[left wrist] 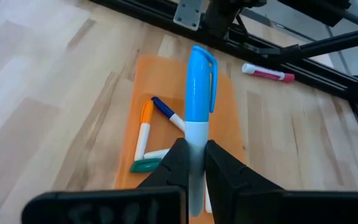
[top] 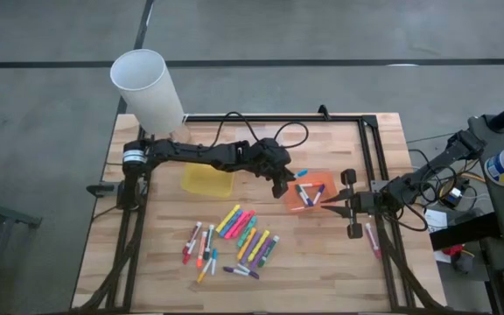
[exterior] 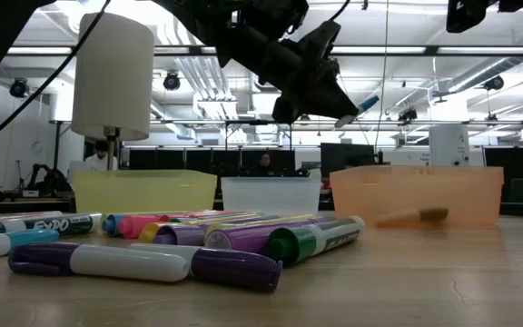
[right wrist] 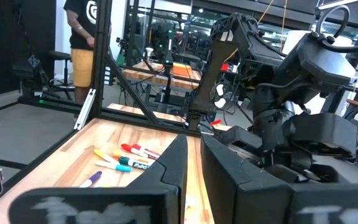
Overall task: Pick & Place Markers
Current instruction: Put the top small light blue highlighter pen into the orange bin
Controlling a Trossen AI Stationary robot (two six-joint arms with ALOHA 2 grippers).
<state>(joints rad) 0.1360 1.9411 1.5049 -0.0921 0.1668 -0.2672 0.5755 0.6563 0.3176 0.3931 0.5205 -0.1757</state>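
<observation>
- The left end effector (left wrist: 191,163) pinches a blue-capped marker (left wrist: 197,106) by its white barrel, cap pointing outward, raised above the orange tray (top: 309,194) right of the bench's centre.
- The right end effector (top: 339,204) waits just right of the orange tray, fingers pressed almost together, nothing between them.
- Several markers lie in the orange tray; the loose markers (top: 234,238) remain scattered on the near-centre bench (top: 322,262). One pink marker (top: 373,240) lies apart by the right frame rail.
- Handling judgement: the marker appears light, rigid and smooth-sided, so it may swivel or slip in a narrow pinch. A mid-barrel hold across its width looks soundest; the cap end offers a clip that could snag.
- Surface: pale wood planking, level, bounded by a dark metal frame. A yellow tray (top: 206,181) sits left of centre; a white cylinder (top: 147,87) stands at the far-left corner.
- Room: an open workshop with ceiling lights, other workstations and people at a distance.
</observation>
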